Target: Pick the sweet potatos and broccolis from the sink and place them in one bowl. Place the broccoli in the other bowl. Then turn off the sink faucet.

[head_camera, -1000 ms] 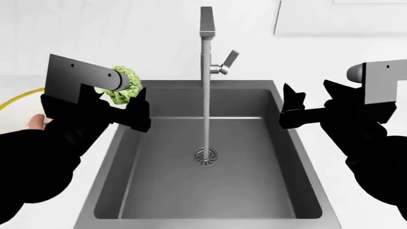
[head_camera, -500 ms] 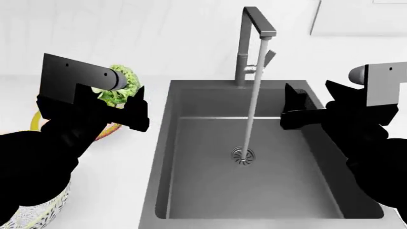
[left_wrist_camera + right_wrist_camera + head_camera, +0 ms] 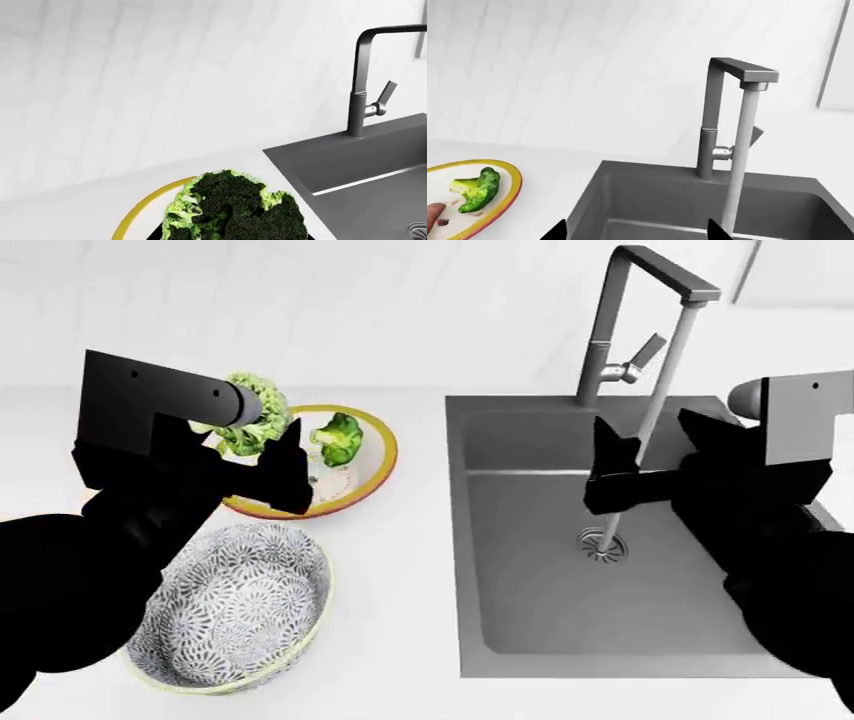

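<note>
The view has been swinging left since a second ago, so the sink (image 3: 534, 570) is now sitting to the right and two bowls have come into sight. The left gripper (image 3: 254, 455) is clenching a broccoli (image 3: 254, 410) above the left rim of the yellow-rimmed bowl (image 3: 374, 465), left of the sink, where a second broccoli (image 3: 339, 438) is lying (a patterned bowl (image 3: 234, 605) is sitting nearer). The right gripper (image 3: 647, 465) is hovering released over the sink, with the faucet (image 3: 627, 330) running water (image 3: 641, 450).

Left tool (image 3: 274, 455) grips broccoli (image 3: 254, 410) above yellow-rimmed bowl (image 3: 376, 455) — faucet (image 3: 627, 330) running.
</note>
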Robot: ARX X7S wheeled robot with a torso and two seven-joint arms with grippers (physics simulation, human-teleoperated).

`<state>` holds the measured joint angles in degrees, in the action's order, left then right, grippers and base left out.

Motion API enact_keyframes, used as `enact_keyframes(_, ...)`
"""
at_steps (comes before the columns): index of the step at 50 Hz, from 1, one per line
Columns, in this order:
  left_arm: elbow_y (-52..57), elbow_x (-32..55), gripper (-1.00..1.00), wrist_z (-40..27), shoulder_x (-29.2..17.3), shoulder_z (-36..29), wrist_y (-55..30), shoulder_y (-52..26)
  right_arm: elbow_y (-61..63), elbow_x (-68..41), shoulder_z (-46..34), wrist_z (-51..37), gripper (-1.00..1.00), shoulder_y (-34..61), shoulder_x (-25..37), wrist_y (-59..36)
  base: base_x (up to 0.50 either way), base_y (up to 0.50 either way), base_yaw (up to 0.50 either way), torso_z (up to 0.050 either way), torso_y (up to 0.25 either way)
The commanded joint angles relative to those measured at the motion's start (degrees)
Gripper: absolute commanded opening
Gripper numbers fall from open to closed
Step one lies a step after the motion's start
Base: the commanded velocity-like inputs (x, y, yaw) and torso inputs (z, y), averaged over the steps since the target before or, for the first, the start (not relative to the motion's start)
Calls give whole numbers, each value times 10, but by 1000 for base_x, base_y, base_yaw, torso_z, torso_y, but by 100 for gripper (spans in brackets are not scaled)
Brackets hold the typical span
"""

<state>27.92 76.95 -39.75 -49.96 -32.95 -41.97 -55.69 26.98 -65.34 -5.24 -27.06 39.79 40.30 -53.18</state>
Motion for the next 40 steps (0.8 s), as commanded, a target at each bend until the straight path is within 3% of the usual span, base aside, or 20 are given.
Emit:
enact_keyframes(1, -6, 1, -100, 16, 0, 0, 19, 5, 0, 7, 0, 7, 100, -4, -3, 2, -320, 461, 0, 0, 0)
enact_keyframes(11, -9, -2, -100, 21, 4, -4, 21, 10, 2, 7, -1, 9, 100, -3, 0, 3, -333, 422, 0, 0, 0)
enact_keyframes(23, -14, -7, -100, 25, 15, -9, 22, 10, 8, 13, -2, 12, 100, -9, 5, 9, -14, 336, 0, 0, 0)
enact_keyframes(30, -15, -2, -100, 35, 19, -10, 23, 8, 10, 15, -4, 16, 100, -8, 7, 11, 0, 42, 0, 0, 0)
enact_keyframes(40, -24, 99, -100, 80, 42, -17, -14, -31, 4, 6, -8, 15, 100, -8, 6, 4, 0, 0, 0, 1, 0)
